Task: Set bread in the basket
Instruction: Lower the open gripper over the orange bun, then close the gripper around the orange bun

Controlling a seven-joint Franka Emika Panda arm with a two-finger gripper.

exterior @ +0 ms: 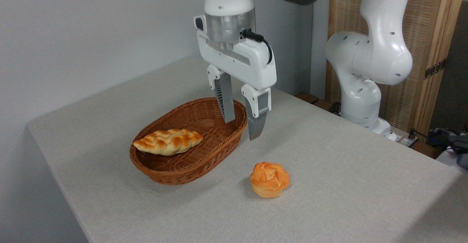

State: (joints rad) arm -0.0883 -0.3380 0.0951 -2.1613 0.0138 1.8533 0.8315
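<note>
The bread [270, 179], a small round golden-orange bun with a knotted top, sits on the grey table to the right of the basket. The basket [219, 140] is an oval reddish-brown wicker one, left of centre. My gripper [241, 129] hangs open above the basket's right rim, fingers pointing down, nothing between them. It is above and behind the bun, well apart from it.
A long braided loaf [168, 141] lies across the basket's left side. The arm's white base [360, 100] stands at the table's back right, with a wooden screen [427, 53] behind it. The table's left edge [55, 170] drops off near the basket.
</note>
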